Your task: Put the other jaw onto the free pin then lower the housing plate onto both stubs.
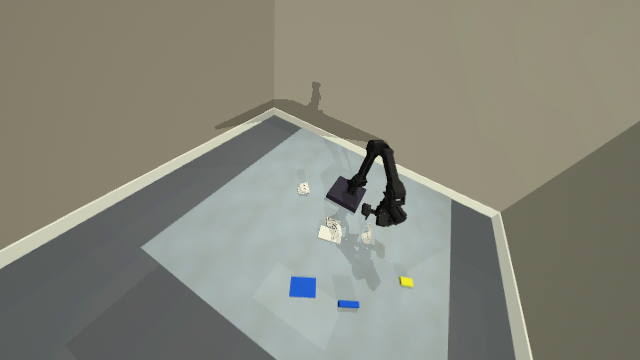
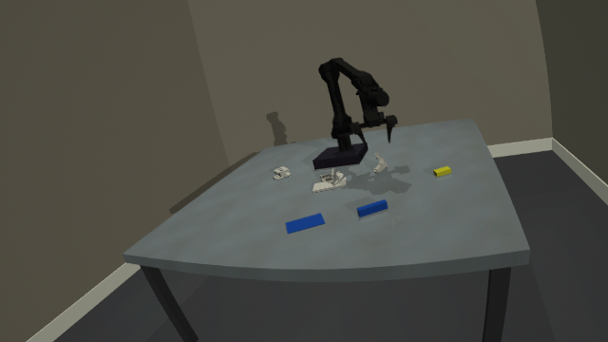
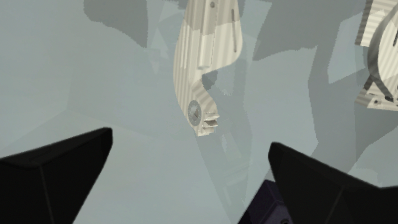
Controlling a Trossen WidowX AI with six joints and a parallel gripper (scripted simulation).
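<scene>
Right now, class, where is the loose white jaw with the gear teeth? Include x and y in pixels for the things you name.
In the exterior view, the loose white jaw [image 1: 367, 235] [image 2: 380, 164] [image 3: 210, 45] is on the table, right of the white base assembly [image 1: 327, 234] [image 2: 328, 186], below the gripper [image 2: 377, 143].

Seen from the exterior view, the open gripper [image 1: 374, 215] [image 2: 377, 142] [image 3: 193, 143] hangs above the tabletop [image 1: 230, 240] [image 2: 228, 237], with a gap between its fingers. Toward the far edge, the arm's base [image 1: 332, 195] [image 2: 325, 161] blocks the way. A loose white jaw [image 1: 367, 235] [image 2: 380, 164] [image 3: 205, 60] stands below; a passage separates it from the white assembly [image 1: 328, 234] [image 2: 328, 186] [image 3: 387, 60] to its left. Toward the right edge, room extends to a yellow block [image 1: 406, 282] [image 2: 442, 171]. Toward the near edge, a blue bar [image 1: 348, 304] [image 2: 372, 208] is a low obstacle.
</scene>
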